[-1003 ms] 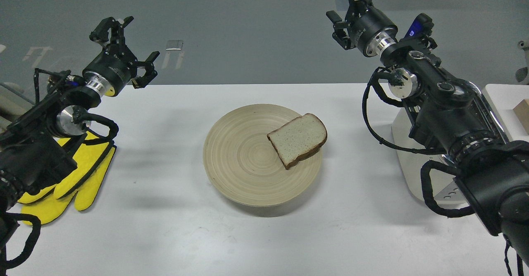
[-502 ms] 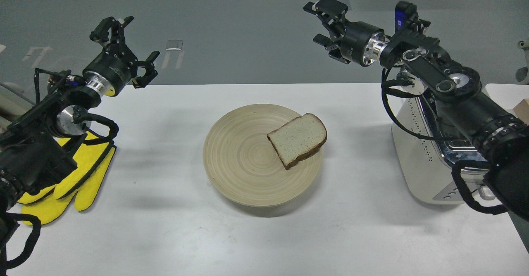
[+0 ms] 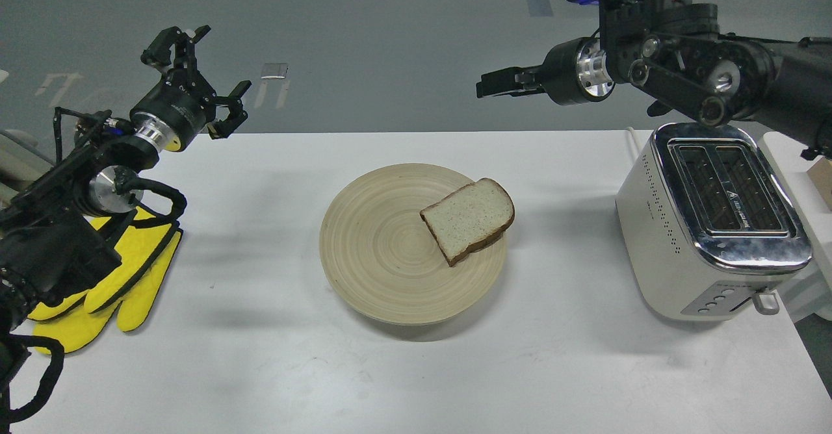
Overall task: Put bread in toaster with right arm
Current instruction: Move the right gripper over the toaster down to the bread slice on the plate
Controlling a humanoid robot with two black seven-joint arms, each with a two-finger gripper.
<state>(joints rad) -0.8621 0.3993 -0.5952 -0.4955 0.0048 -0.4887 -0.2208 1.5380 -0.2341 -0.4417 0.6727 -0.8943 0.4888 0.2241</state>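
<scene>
The bread [image 3: 468,218] lies flat on the right part of a round wooden plate [image 3: 377,258] at the middle of the table. The toaster [image 3: 708,226] stands at the right, both chrome-topped slots empty and in full view. My right gripper [image 3: 484,88] hangs high over the table's far edge, pointing left, above and behind the bread and well apart from it. It is seen edge-on, so its fingers cannot be told apart. My left gripper [image 3: 218,63] is open and empty at the far left.
A yellow glove [image 3: 123,278] lies on the white table [image 3: 260,356] under my left arm. The toaster's lever [image 3: 766,302] faces the front. A brown object [image 3: 821,180] sits on a white surface beyond the toaster at the right edge.
My right arm has swung up and back off the toaster, uncovering it. Its gripper has turned to point left. The bread, plate and left arm have not moved.
</scene>
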